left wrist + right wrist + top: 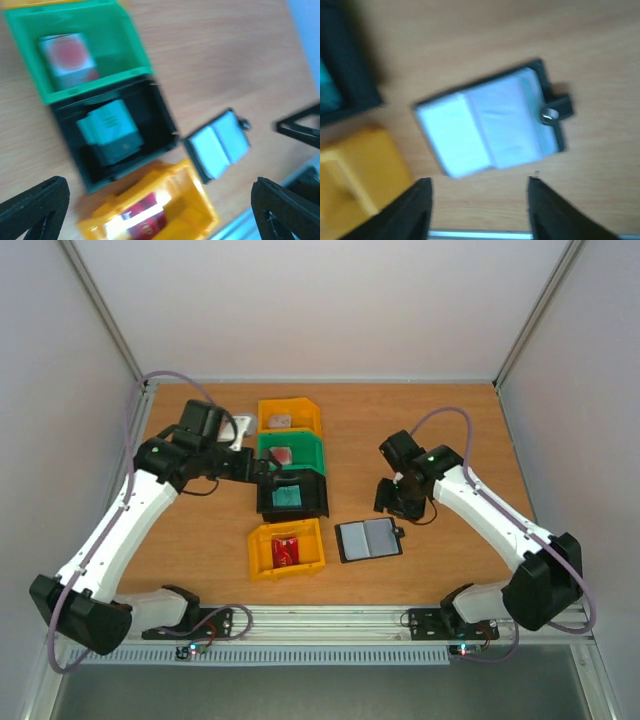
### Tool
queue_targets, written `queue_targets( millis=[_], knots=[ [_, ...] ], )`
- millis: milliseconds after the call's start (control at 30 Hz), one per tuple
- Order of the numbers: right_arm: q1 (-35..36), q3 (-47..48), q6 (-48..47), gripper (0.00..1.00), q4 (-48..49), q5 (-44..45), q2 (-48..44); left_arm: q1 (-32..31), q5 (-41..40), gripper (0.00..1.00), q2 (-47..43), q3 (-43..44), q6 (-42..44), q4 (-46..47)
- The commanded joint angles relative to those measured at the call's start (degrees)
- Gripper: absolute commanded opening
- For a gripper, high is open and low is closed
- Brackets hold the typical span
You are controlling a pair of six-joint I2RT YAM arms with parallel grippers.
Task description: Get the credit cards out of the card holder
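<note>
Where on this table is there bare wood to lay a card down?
Bare wood runs between the green bin and the right arm, beyond the card holder. More lies in the far right corner, and left of the near yellow bin. Crowded: around the black bin, bins packed in one column, card holder close beside.

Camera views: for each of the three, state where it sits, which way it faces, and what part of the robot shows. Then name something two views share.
Top external: above and behind the bases, looking down on the table; the left arm and right arm show whole.
Left wrist: above the black bin, facing down at it; the left fingers fill the bottom corners.
Right wrist: above the card holder, facing down at it; the right fingers show at the bottom.
Shared: both wrist views show the card holder lying open.
</note>
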Motion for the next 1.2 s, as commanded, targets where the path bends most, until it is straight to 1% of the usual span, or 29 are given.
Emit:
queue_targets(
  millis=[0,67,133,167,233,267,333,433,533,600,667,700,833,1000,1067,1167],
  knots=[
    [-5.95,-5.20,-6.24,0.64,-7.19,-3.40,0.99,-7.29,7.97,0.99,3.00,3.69,-2.30,5.15],
    [-8.14,-7.60,-7.56,0.82,-6.77,-3.79,1.62,-9.22,9.34,0.99,4.31,3.47,-5.28,6.40],
    [-10.18,-9.62,-9.05,0.97,-5.84,-4.20,2.64,-11.81,9.13,0.99,5.52,3.67,-6.09,6.15],
    [-11.09,-10.43,-9.73,0.98,-5.34,-4.68,3.30,-13.32,8.93,0.99,6.13,3.97,-6.02,5.73],
    [-12.42,-11.58,-10.55,0.98,-4.03,-5.15,4.60,-16.47,8.82,0.99,7.59,4.81,-6.24,4.83],
    [-12.51,-11.73,-10.99,0.97,-3.37,-5.05,5.16,-18.06,8.70,0.97,8.61,5.44,-6.74,4.50],
    [-12.40,-11.18,-11.61,0.89,-2.73,-5.09,5.77,-21.11,8.87,0.91,11.33,7.34,-9.03,3.27],
    [-11.17,-9.73,-11.65,0.86,-2.84,-3.09,5.30,-25.46,8.09,0.83,16.03,10.89,-13.40,1.46],
    [-10.63,-10.44,-10.37,0.77,2.50,-6.40,4.94,-29.00,5.23,0.80,18.31,11.40,-17.55,2.87],
    [-8.70,-11.45,-8.53,0.75,8.37,-9.85,6.28,-30.62,3.31,0.80,19.62,11.94,-18.96,2.70],
    [-6.20,-11.75,-7.31,0.75,12.37,-10.81,9.38,-30.98,1.48,0.80,20.94,12.86,-19.61,2.09],
    [-5.13,-11.06,-7.24,0.75,12.54,-9.27,11.87,-30.99,0.23,0.81,21.41,13.44,-19.97,1.33],
    [-2.13,-6.43,-7.79,0.81,9.52,-2.21,18.21,-30.90,-4.78,0.83,21.42,14.27,-19.04,-0.26],
    [-1.82,-6.57,-6.11,0.84,6.23,5.12,20.66,-30.90,-4.44,0.84,20.18,12.24,-18.88,0.63],
    [-1.58,-8.09,-5.40,0.83,7.55,5.77,21.27,-30.88,-3.95,0.84,19.75,11.21,-19.12,0.84],
    [-1.54,-11.74,-2.83,0.75,10.45,5.78,22.07,-30.73,-4.35,0.84,19.22,10.48,-19.05,1.03]
  ],
)
